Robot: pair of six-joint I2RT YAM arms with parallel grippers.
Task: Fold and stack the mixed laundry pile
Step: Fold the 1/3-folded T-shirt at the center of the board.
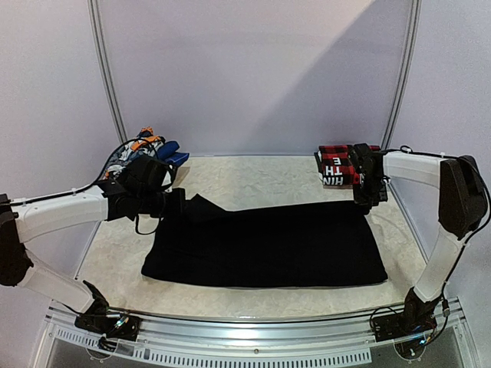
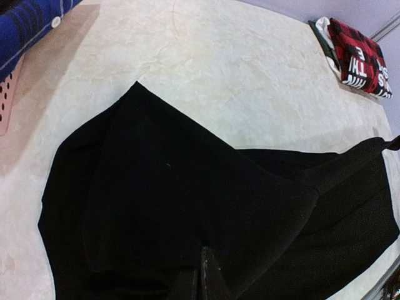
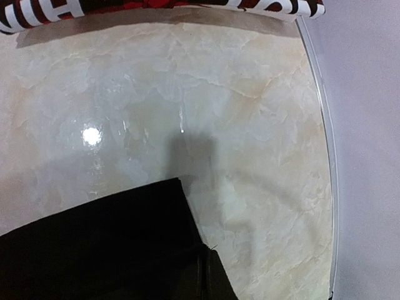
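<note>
- Both pincers are closed on cloth: my left pincer (image 1: pixel 175 202) has its jaws pinched on the far-left edge of the black trousers (image 1: pixel 268 245). There the fabric rises off the bench (image 1: pixel 253 178) in a loose peak.
- My right pincer (image 1: pixel 369 201) is closed at the far-right corner of the same trousers. The wrist view shows that corner running right in under my fingertips, so I judge it pinched, though the dark cloth hides the contact itself.
- The trousers lie spread across the middle of the bench, long side parallel to the near edge, mostly flat, with a diagonal crease near the left end.
- A folded red plaid piece (image 1: pixel 337 165) with white lettering sits at the far-right corner, just behind my right wrist.
- More of the pile waits at the far-left corner, a blue plaid shirt (image 1: pixel 173 151) among it, resting in a pale basket (image 2: pixel 6 94).
- Handling, as I judge it: the trousers are soft and limp with some weight, so they will sag and drape between my two grips rather than hold any shape. The matte cloth should drag on the smooth bench, not slide.
- Best hold is at corners and hems, where layers stack up and a pinch bites. Both ends need equal tension or the fold will skew.
- Risk: pinching only the top layer would leave the lower one behind.
</note>
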